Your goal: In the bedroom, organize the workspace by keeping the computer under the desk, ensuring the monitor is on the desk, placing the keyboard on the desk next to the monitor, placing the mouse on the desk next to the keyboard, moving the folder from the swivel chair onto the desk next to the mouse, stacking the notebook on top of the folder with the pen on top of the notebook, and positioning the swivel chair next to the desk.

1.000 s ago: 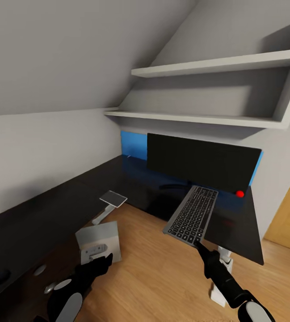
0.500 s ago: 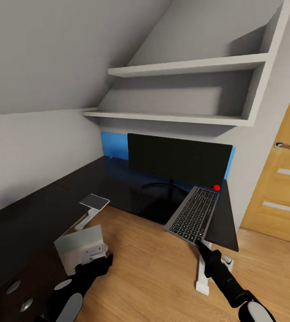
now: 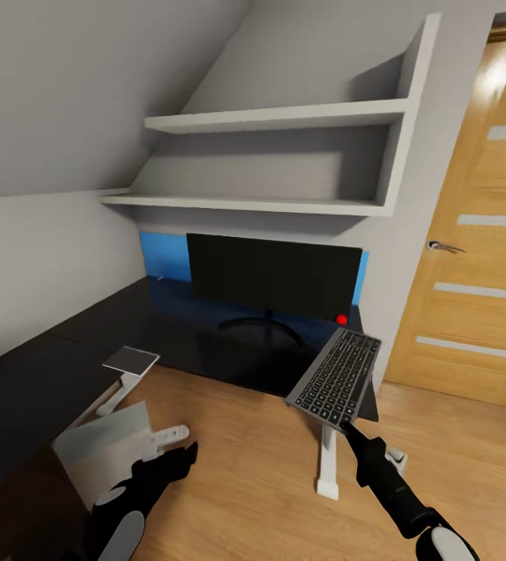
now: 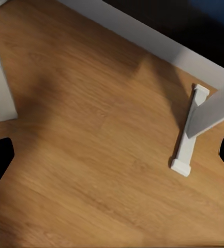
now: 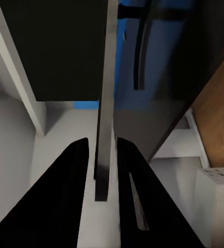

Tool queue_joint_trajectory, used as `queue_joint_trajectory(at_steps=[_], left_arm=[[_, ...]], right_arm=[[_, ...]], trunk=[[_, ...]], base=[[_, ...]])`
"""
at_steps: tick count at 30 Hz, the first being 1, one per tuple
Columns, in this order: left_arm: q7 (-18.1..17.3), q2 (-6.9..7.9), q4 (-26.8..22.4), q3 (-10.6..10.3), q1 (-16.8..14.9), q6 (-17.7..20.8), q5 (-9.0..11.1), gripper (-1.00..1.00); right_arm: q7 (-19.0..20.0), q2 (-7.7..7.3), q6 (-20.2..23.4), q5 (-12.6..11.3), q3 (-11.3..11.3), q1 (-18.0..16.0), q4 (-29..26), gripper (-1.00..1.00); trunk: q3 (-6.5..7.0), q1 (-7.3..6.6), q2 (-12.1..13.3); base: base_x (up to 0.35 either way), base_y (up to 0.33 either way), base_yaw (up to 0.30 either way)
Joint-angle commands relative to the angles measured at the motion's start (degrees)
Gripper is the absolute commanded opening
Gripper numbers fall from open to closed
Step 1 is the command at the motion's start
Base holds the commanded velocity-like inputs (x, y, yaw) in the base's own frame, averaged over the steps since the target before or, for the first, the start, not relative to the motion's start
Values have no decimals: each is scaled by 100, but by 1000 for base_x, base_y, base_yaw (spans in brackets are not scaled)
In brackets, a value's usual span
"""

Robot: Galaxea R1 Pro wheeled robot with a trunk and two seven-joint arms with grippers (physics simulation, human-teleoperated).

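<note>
The slim dark grey keyboard [image 3: 334, 376] hangs tilted in the air over the desk's right end, one short edge clamped in my right gripper [image 3: 348, 425]. In the right wrist view the fingers [image 5: 75, 170] press on the keyboard's thin edge [image 5: 105, 103]. The black monitor [image 3: 272, 274] stands on the glossy black desk [image 3: 198, 331] in front of the blue panel [image 3: 164, 255]. The light grey computer [image 3: 100, 448] stands on the floor by the desk's left wing. My left gripper [image 3: 176, 458] is open low over the floor beside it. A thin grey rectangle, likely the notebook [image 3: 131, 359], lies at the desk's inner corner.
A wooden door [image 3: 471, 234] is in the wall to the right. White shelves [image 3: 276, 121] hang above the monitor under the sloped ceiling. A small red ball [image 3: 341, 319] sits on the desk by the monitor. White desk feet [image 4: 187, 139] rest on the wooden floor [image 3: 245, 467].
The head view has turned to the right, so desk, monitor and shelves sit further left in the picture and more of the door has come into view. The keyboard stays in my right gripper.
</note>
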Motion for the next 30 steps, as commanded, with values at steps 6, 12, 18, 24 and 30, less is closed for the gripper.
queue_joint_trajectory(at_steps=[6, 12, 18, 24, 30], left_arm=[[58, 6, -9, -11, -4, 4, 51, 100], [58, 6, -9, -8, -5, 4, 48, 100], [58, 6, -9, -7, -5, 4, 48, 100], [58, 6, -13, -11, -6, 0, 41, 100], [58, 6, -17, -11, -7, -3, 39, 100]], right_arm=[[34, -3, 3, -79, 14, -6, 100, -100], [25, 5, -8, -65, 31, -6, 110, -100], [28, 5, 3, -55, 44, -6, 107, -100], [36, 5, -14, -48, 59, -6, 107, -100], [61, 5, -12, -46, 60, -6, 110, -100]], trunk=[[-7, 0, -5], [-7, 0, -5], [-7, 0, -5], [-7, 0, -5], [-7, 0, -5]], base=[[0, 0, -271], [0, 0, -233], [0, 0, -38], [0, 0, -1], [0, 0, 0]])
